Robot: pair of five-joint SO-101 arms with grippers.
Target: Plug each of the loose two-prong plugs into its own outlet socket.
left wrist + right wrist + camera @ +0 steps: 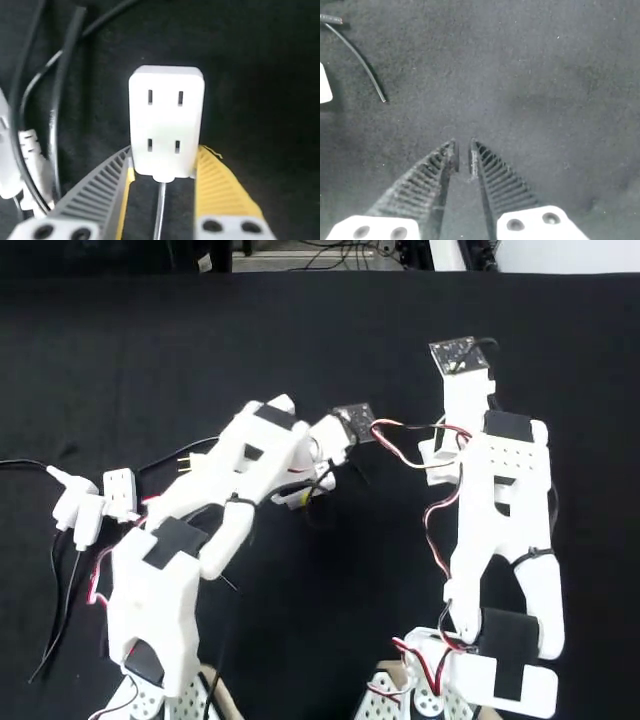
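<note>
A white outlet block [166,117] with two pairs of slots sits between the tips of my left gripper [164,157]. The grey finger [107,182] and the yellow finger [217,185] press against its lower sides, so the gripper is shut on it. A thin white wire [160,210] runs from the block's lower edge. In the high view, a white outlet block [118,490] lies at the left, with white plugs [75,505] beside it and a white two-prong plug [185,462] nearby. My right gripper [462,152] hovers shut and empty over bare black cloth.
Black cables [55,85] and a white plug [12,170] lie beside the block. A loose black wire end [357,55] lies on the cloth. The left arm [250,455] stretches across the middle of the table. The right arm [500,500] stands folded at the right.
</note>
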